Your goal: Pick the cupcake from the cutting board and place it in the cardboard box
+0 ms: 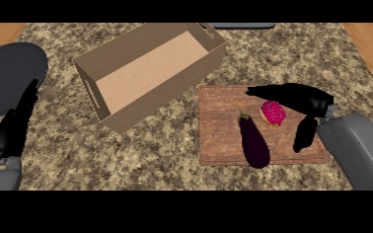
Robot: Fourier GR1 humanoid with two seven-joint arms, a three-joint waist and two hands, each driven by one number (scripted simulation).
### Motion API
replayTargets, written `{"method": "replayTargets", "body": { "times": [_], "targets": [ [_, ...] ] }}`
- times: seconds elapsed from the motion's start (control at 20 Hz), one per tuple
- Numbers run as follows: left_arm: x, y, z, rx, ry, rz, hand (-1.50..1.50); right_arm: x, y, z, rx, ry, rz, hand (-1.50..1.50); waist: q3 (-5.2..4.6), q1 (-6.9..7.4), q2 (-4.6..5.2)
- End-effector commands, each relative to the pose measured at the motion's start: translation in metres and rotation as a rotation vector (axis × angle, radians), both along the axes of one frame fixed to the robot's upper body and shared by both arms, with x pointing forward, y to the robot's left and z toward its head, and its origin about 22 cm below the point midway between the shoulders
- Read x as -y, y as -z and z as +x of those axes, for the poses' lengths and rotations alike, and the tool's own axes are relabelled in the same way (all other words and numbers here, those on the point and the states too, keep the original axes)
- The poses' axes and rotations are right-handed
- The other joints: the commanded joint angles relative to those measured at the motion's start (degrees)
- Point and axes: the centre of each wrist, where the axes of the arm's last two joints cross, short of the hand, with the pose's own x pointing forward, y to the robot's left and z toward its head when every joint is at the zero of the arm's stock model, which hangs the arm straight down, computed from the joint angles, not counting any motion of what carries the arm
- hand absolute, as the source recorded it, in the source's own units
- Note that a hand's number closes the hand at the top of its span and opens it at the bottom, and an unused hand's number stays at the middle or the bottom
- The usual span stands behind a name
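The cupcake [273,112] is seen on the cutting board [218,128], beside the eggplant [254,141], fully in view by the right hand [300,98] (fingers open just above and to the right of it, nothing gripped). The cardboard box [149,74] stands apart.

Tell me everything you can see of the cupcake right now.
The cupcake has bright pink, bumpy frosting, with a strip of tan base along its lower left side. It seems to lie tilted on the wooden cutting board, near its upper right, right of the eggplant. The right robot hand arches over it, and whether its fingers touch is unclear.
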Motion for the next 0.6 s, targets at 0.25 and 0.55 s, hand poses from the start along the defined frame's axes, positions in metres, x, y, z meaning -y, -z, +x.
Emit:
{"method": "replayTargets", "body": {
  "times": [0.25, 0.55],
  "targets": [
    [0.017, -0.006, -0.003, -0.007, 0.013, 0.002, 0.0, -0.032, 0.028, -0.001, 0.009, 0.076, -0.038, 1.5, 0.02, 0.12, 0.02],
    [-0.007, -0.007, 0.006, 0.019, -0.002, 0.007, 0.0, -0.04, 0.032, 0.011, 0.241, 0.086, 0.002, 1.5, 0.01, 0.25, 0.17]
  ]
}}
